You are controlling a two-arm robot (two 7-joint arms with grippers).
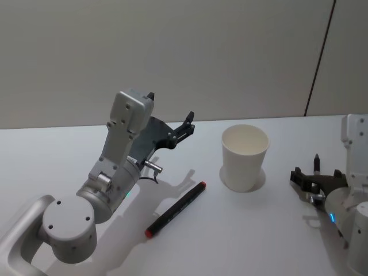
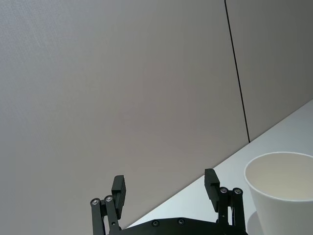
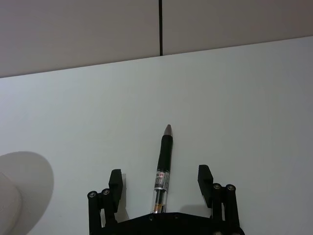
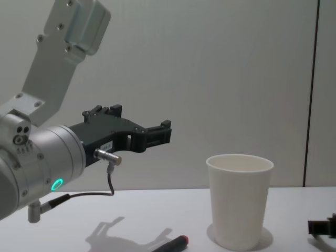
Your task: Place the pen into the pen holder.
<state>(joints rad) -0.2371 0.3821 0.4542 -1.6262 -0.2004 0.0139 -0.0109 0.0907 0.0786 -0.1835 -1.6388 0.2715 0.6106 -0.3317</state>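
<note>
The white surface (image 1: 259,236) carries everything. The pen holder (image 1: 245,158), a plain white paper cup, stands upright on it just right of the middle of the head view. Its mouth is open and nothing shows inside.

The left arm (image 1: 112,167) rises from 7 o'clock in the head view. It holds the left hand (image 2: 165,182) up off the surface, at about 9 to 10 o'clock from the pen holder. Its fingers (image 2: 119,190) are spread apart with nothing between them.

The right hand (image 3: 160,174) sits low, near the surface, at 3 to 4 o'clock from the pen holder and well apart from it. It is also released. Its fingers (image 3: 204,177) stand wide to either side of a clear-barrelled pen (image 3: 164,161), and neither one touches it. The pen points straight out from the palm, grey tip away. I cannot tell whether its back end rests against the hand or simply lies on the surface.

A second, dark red-ended pen (image 1: 175,210) lies flat at 8 o'clock from the pen holder, below the left hand and untouched.

By my reading the task has hardly begun. No pen is gripped, lifted or in the holder. The right hand looks lined up to grasp the clear-barrelled pen. It would then have to close, lift the pen, carry it over to the rim, tip it upright and let it drop in.
</note>
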